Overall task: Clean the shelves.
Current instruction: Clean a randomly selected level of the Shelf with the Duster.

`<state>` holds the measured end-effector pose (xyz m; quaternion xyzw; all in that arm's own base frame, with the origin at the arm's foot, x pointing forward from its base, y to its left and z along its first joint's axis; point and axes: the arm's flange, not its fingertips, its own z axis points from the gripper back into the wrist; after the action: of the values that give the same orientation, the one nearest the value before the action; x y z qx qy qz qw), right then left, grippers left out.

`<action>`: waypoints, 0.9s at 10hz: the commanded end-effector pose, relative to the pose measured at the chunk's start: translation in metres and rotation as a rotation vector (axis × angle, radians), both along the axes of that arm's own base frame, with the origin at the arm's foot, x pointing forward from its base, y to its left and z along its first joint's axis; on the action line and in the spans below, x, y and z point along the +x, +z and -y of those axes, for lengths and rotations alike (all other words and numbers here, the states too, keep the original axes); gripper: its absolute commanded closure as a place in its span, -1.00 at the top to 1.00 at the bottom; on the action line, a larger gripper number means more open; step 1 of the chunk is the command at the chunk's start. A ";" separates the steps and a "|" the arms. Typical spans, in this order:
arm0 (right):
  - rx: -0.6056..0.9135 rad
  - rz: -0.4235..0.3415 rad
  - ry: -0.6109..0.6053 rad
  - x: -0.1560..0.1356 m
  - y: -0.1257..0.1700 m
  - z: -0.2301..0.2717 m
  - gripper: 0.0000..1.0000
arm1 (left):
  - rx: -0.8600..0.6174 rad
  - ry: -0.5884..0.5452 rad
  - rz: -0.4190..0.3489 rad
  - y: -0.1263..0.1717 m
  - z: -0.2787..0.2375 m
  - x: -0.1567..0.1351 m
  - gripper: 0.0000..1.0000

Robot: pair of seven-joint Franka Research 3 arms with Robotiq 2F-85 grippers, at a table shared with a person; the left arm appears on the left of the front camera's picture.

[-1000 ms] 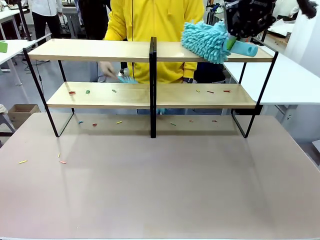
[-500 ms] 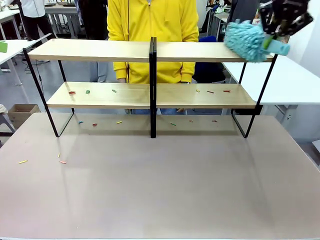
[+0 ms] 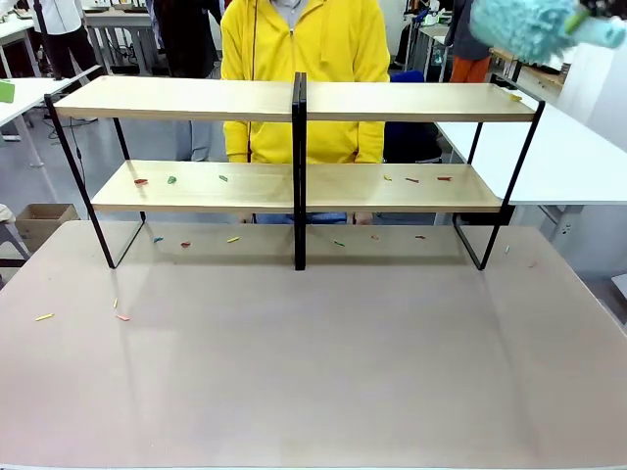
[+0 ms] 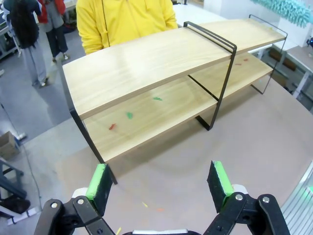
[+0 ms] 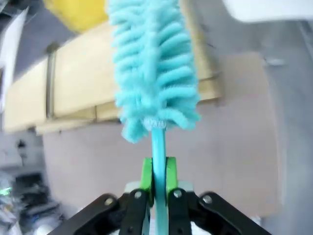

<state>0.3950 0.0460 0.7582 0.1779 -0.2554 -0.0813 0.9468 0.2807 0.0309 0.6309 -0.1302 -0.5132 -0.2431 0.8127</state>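
Note:
The shelves (image 3: pixel 196 98) are two light-wood boards in a black frame with a centre post, spanning the table; they also fill the left wrist view (image 4: pixel 146 63). Small coloured scraps (image 3: pixel 411 179) lie on the lower board. A fluffy teal duster (image 3: pixel 524 24) hangs in the air above the shelves' right end. In the right wrist view my right gripper (image 5: pixel 158 178) is shut on the duster (image 5: pixel 154 68) by its thin teal handle, the head pointing away over the shelf end. My left gripper (image 4: pixel 161 186) stands open over the table, empty, short of the shelves' left end.
A person in a yellow jacket (image 3: pixel 304 59) stands behind the shelves. More scraps (image 3: pixel 118 315) lie on the grey table (image 3: pixel 313 362), some under the shelves. A white table (image 3: pixel 568 157) sits at the right, and a cardboard box (image 3: pixel 39 220) on the floor at left.
The duster has swept right along the top board, then lifted off past its right end. The person's hand at the lower shelf has withdrawn.

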 end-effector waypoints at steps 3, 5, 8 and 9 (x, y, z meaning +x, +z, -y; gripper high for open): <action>0.300 -0.042 0.261 -0.005 -0.036 0.022 -0.75 | -0.003 0.012 -0.004 0.000 0.001 0.001 1.00; 0.412 -0.006 0.342 -0.018 -0.030 0.039 -0.75 | -0.003 0.012 -0.004 0.000 0.001 0.001 1.00; 0.467 0.113 0.508 -0.072 0.000 0.100 -0.75 | -0.003 0.012 -0.004 0.000 0.001 0.001 1.00; 0.471 0.183 0.546 -0.102 0.010 0.136 -0.75 | -0.003 0.012 -0.004 0.000 0.001 0.001 1.00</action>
<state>0.3104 -0.0592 0.7627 0.4380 -0.2317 0.1003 0.8628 0.2806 0.0309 0.6312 -0.1302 -0.5134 -0.2430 0.8127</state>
